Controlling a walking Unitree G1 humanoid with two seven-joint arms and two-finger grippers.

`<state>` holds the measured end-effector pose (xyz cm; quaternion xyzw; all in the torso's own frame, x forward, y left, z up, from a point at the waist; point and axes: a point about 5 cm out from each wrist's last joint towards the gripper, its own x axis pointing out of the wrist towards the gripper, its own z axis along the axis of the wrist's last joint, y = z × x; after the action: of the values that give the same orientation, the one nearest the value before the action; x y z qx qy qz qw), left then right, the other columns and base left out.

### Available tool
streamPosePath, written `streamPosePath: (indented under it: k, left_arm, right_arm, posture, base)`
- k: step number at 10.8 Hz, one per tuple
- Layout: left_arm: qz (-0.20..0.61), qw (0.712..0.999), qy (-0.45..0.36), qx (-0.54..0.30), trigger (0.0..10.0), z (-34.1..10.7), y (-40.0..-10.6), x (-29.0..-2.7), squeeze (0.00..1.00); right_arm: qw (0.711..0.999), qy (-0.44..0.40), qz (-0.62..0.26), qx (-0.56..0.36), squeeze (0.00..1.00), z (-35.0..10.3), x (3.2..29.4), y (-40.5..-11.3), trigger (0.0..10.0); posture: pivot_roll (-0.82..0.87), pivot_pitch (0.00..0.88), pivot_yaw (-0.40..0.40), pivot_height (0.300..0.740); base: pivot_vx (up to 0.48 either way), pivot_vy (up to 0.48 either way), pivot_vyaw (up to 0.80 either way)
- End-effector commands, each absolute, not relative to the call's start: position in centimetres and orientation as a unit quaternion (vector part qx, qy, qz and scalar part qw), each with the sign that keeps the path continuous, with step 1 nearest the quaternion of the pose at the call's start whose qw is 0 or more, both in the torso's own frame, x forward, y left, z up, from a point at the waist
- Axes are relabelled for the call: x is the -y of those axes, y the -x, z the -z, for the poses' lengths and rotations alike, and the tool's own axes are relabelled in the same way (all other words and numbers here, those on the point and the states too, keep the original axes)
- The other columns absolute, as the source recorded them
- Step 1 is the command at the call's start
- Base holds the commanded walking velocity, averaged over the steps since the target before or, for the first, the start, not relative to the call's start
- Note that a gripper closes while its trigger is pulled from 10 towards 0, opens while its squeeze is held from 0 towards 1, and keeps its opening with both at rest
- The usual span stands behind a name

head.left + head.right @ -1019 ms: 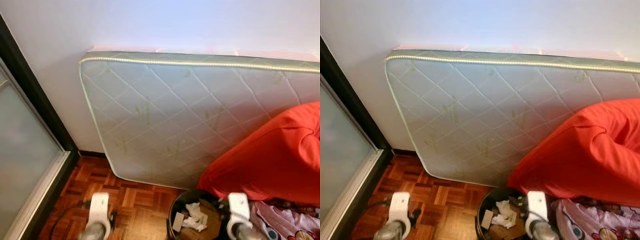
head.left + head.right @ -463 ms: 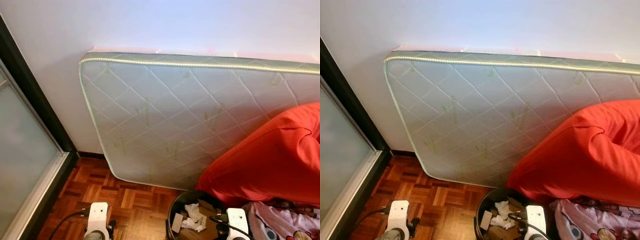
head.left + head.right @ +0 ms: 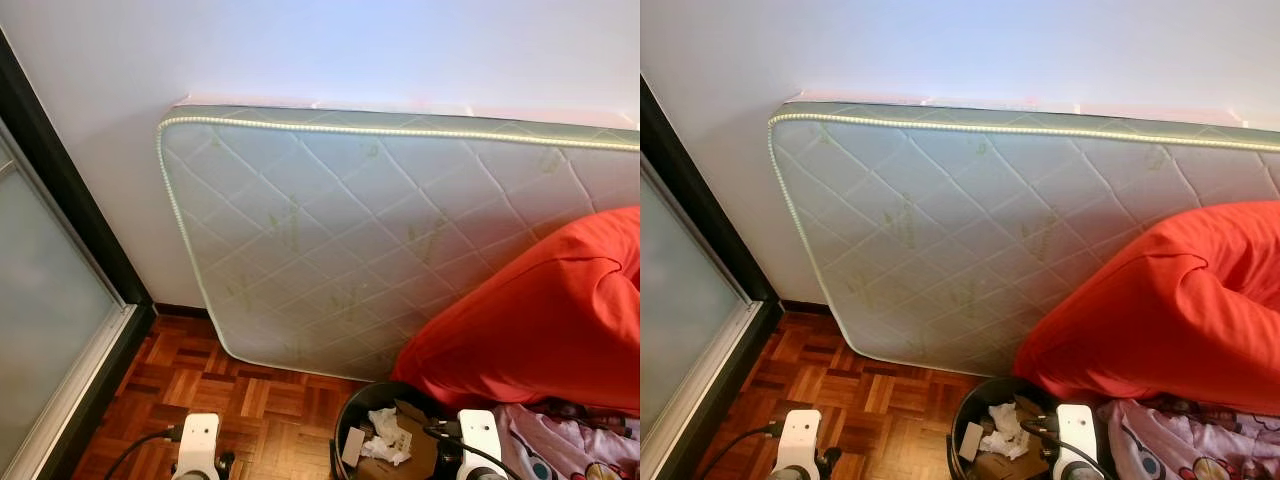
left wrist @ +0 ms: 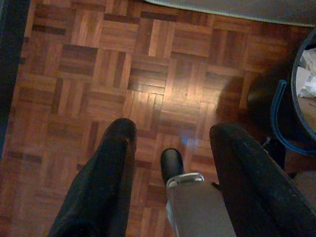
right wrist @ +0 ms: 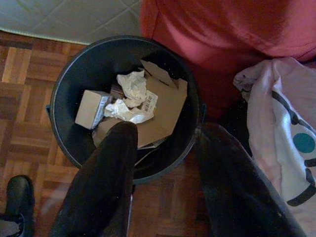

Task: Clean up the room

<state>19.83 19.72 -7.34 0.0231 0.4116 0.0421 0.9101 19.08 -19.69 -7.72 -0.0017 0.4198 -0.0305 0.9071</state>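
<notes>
Parquet floor [image 4: 163,94] and white wall [image 3: 330,50], w/ one quilted mattress [image 3: 370,230] on its long edge against the wall, long axis running across the room. One red cushion [image 3: 540,320] leans on it. One black bin [image 5: 69,84] stands upright, mouth up, just below the cushion, holding two crumpled papers, one small box [image 5: 91,108], cardboard. Right gripper [image 5: 165,143] hangs above the bin, fingers apart, empty. Left gripper [image 4: 173,140], likewise spread and empty, hangs over bare floor. One printed blanket [image 5: 276,128] lies beside the bin.
</notes>
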Motion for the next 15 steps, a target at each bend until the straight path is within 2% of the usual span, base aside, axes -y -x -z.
streamPosePath:
  k: [1,8,15]
  left_arm:
    - [-0.040,0.904,-0.022,-0.425,10.0,7.75,-19.12,-19.69,0.00]
    - [-0.035,0.905,-0.017,-0.425,10.0,7.83,-19.17,-18.93,0.00]
    - [-0.034,0.905,-0.016,-0.424,10.0,7.91,-18.97,-18.95,0.00]
  right_arm:
    - [0.902,-0.002,0.033,-0.430,0.00,8.05,19.66,-18.49,10.0]
    - [0.899,-0.001,0.039,-0.437,0.00,8.30,19.96,-17.84,10.0]
    - [0.901,-0.002,0.036,-0.433,0.00,8.23,19.72,-18.06,10.0]
  posture:
    - [0.06,0.000,-0.045,0.740]
    - [0.04,0.022,-0.040,0.740]
    - [0.04,0.037,-0.041,0.740]
  base:
    - [0.000,0.000,0.00]
    - [0.000,0.000,0.00]
    - [-0.249,0.000,0.00]
